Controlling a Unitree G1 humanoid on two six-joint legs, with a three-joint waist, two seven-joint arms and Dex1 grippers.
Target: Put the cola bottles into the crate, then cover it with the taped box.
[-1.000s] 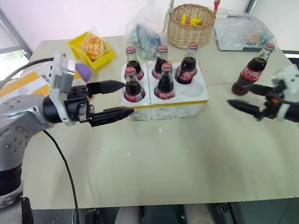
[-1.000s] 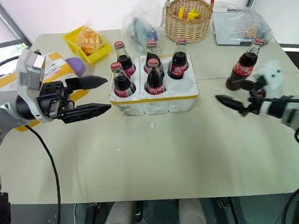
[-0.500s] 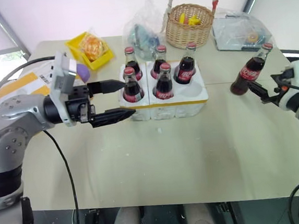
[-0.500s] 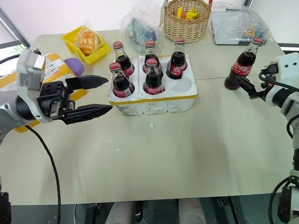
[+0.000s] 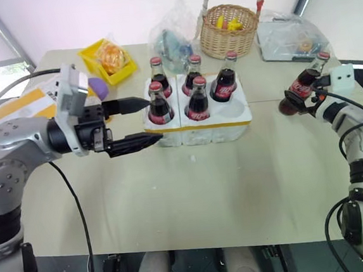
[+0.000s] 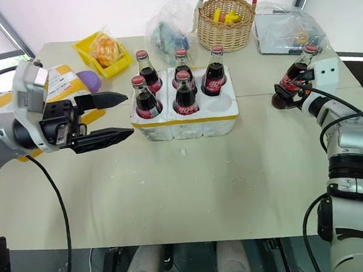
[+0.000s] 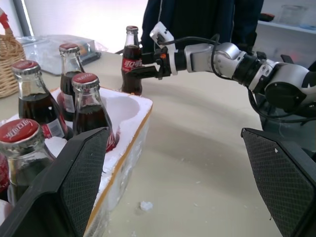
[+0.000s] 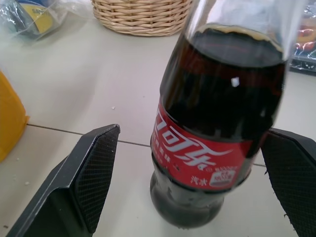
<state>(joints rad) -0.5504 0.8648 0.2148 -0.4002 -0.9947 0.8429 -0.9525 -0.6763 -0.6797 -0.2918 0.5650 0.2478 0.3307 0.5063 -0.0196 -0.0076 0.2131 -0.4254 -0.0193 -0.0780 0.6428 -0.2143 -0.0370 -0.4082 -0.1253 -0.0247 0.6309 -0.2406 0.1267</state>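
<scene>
Five cola bottles (image 5: 198,99) stand in the wells of the crate (image 5: 230,116) on the table (image 5: 193,192), the near right well empty. The sixth bottle (image 8: 222,113) stands upright on the table to its right, between the spread fingers of the right gripper (image 5: 296,100), not clamped. The left gripper (image 5: 136,122) hovers wide open and empty just left of the crate.

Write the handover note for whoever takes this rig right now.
Left gripper: open, empty, hovering beside the crate's left end.
Right gripper: open, fingers either side of the loose cola bottle, not closed on it.
Done: five bottles stand in the crate; the near right well is empty.
Left: grip the loose bottle, seat it in that well, then fetch the taped box from the table's left edge and cover the crate.
</scene>
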